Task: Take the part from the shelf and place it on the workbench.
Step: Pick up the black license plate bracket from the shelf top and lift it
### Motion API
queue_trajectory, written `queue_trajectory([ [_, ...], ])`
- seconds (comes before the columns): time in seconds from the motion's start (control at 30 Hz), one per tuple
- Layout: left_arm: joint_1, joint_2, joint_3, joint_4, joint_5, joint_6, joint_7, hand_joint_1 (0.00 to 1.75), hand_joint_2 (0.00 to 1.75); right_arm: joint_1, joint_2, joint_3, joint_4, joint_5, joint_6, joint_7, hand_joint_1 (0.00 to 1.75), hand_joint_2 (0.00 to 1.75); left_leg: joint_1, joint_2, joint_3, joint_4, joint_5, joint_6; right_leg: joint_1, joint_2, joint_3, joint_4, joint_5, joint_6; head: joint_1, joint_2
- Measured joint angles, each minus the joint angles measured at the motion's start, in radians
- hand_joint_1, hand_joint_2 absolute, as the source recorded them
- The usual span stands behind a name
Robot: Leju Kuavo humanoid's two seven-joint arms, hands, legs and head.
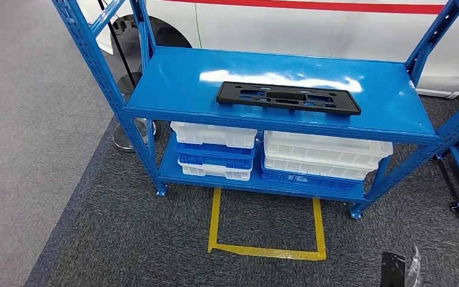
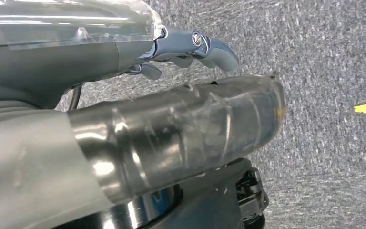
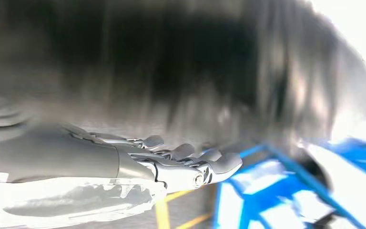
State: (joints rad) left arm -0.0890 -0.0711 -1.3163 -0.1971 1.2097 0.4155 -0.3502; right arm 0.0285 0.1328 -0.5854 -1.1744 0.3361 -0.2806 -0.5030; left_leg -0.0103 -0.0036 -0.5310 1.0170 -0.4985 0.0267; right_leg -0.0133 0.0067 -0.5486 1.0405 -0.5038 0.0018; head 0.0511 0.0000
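On the blue shelf's point(image 1: 173, 78) glossy top deck lies the part point(image 1: 288, 97), a flat black plastic plate with cut-outs, likely light and stiff, best gripped along a long edge. Both hands hold nothing, left hand point(image 2: 190, 47) and right hand point(image 3: 186, 162) with fingers loosely extended. Grey carpet point(image 1: 125, 239), yellow floor tape point(image 1: 263, 251) and stacked crates point(image 1: 215, 149) surround it.
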Motion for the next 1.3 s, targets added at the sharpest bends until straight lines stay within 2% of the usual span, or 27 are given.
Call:
queue_trajectory([
  [0.37, -0.027, -0.006, -0.101, 0.014, 0.044, 0.021, -0.008, 0.00, 0.00, -0.051, -0.019, 0.352, -0.215, -0.038, 0.041, -0.040, 0.00, 1.75, 0.000, 0.000, 0.000, 0.000, 0.001, 0.000, 0.000, 0.000, 0.000, 0.000, 0.000, 0.000, 0.000, 0.000],
  [0.97, -0.064, -0.018, -0.208, 0.029, 0.056, 0.041, 0.003, 0.00, 0.00, -0.215, -0.062, 0.947, -0.359, -0.122, 0.207, -0.038, 0.00, 1.75, 0.000, -0.001, 0.003, 0.000, 0.001, 0.000, 0.000, -0.001, 0.000, 0.001, 0.000, 0.000, 0.000, 0.000],
  [1.1, -0.069, -0.019, -0.223, 0.031, 0.058, 0.042, 0.006, 0.00, 0.00, -0.237, -0.072, 1.031, -0.365, -0.143, 0.238, -0.035, 0.00, 1.75, -0.001, -0.001, 0.002, 0.002, 0.001, 0.001, -0.001, -0.001, 0.000, 0.000, 0.001, 0.001, 0.000, 0.000],
  [1.27, -0.071, -0.019, -0.230, 0.037, 0.061, 0.045, 0.008, 0.00, 0.00, -0.244, -0.080, 1.071, -0.370, -0.163, 0.242, -0.034, 0.00, 1.75, -0.005, -0.002, -0.004, 0.008, 0.000, 0.005, -0.005, -0.001, -0.001, -0.004, 0.005, 0.007, 0.000, 0.000],
  [1.3, -0.072, -0.019, -0.230, 0.037, 0.063, 0.045, 0.008, 0.00, 0.00, -0.244, -0.082, 1.075, -0.371, -0.165, 0.238, -0.032, 0.00, 1.75, -0.003, -0.002, -0.003, 0.004, 0.003, 0.009, -0.004, -0.001, -0.002, -0.004, 0.005, 0.010, 0.000, 0.000],
])
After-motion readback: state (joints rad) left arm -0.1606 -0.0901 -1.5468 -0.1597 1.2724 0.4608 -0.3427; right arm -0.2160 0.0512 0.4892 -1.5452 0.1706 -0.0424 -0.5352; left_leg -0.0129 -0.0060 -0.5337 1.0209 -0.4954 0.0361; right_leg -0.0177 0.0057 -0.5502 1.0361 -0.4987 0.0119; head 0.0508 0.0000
